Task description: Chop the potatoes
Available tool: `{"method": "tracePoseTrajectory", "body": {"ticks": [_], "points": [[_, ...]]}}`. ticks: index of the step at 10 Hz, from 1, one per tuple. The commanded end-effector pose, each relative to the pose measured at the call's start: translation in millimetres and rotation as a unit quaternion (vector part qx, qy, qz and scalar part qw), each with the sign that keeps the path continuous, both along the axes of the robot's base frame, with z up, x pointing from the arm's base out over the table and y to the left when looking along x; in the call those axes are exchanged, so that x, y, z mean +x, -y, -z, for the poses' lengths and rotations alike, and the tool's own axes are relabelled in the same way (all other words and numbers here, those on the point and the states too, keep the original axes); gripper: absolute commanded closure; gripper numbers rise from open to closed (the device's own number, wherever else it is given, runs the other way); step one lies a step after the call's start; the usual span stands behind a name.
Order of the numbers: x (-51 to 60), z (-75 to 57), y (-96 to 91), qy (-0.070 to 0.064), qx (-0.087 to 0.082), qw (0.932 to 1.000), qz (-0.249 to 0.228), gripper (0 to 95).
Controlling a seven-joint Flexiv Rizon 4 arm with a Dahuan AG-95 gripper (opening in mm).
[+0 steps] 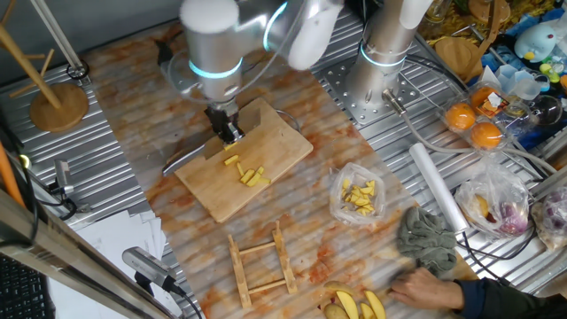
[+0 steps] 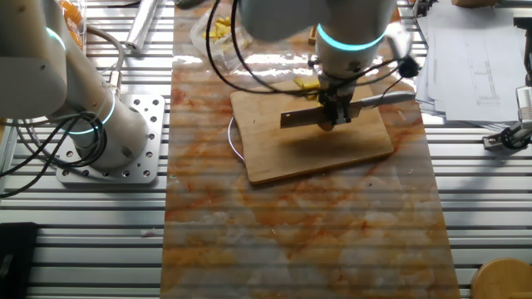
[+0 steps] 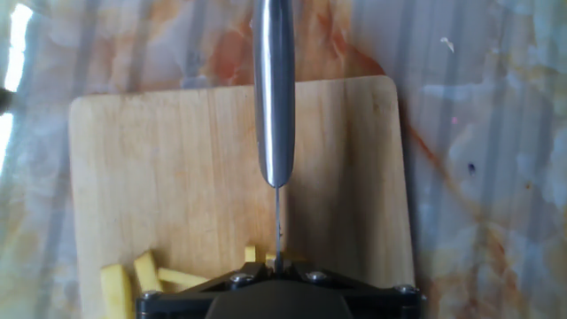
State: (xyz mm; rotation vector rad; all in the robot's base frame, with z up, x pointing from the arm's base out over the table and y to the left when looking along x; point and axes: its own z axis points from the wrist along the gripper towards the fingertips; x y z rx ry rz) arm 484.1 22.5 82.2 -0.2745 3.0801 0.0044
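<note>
Yellow potato sticks [image 1: 246, 172] lie in a loose cluster near the middle of the wooden cutting board [image 1: 282, 142], already cut into short batons. My read: light, firm but brittle, wet on the cut faces, so they'll skid on the wood and roll under a blade unless it comes straight down. No point grasping them directly; the knife does the work, and the pile wants pushing together first.

End effector [image 1: 226, 133] is clamped on the knife [image 2: 349, 106]: steel handle sticks out one side in the other fixed view, blade [image 2: 298, 121] out the other, roughly level over the board. Hand view looks straight down the handle [image 3: 274, 89] with the blade edge-on as a thin line below it.

Relative position: the sticks [image 3: 142, 277] sit just beside the end effector, at the bottom edge of the hand view, mostly to one side of the blade line, one or two pieces right at it. The edge is hovering above the board, not touching it.

Board sits on the marbled orange mat [image 2: 291, 232] covering the desk [image 2: 75, 241]. Yellow chunks [image 1: 358, 197] in a clear plastic tub lie well apart from the board; not the target.
</note>
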Motion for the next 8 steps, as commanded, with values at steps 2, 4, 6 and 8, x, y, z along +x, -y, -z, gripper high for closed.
{"method": "tracePoseTrajectory", "body": {"ticks": [2, 4, 6, 8], "points": [[8.9, 13.5, 0.7, 0.002, -0.005, 1.0000, 0.001, 95.0], [9.7, 15.7, 1.5, 0.001, -0.007, 1.0000, -0.003, 95.0], [11.8, 20.7, 3.1, 0.011, -0.010, 0.9995, -0.027, 95.0], [10.8, 17.7, 2.1, 0.004, 0.000, 1.0000, 0.006, 95.0]]}}
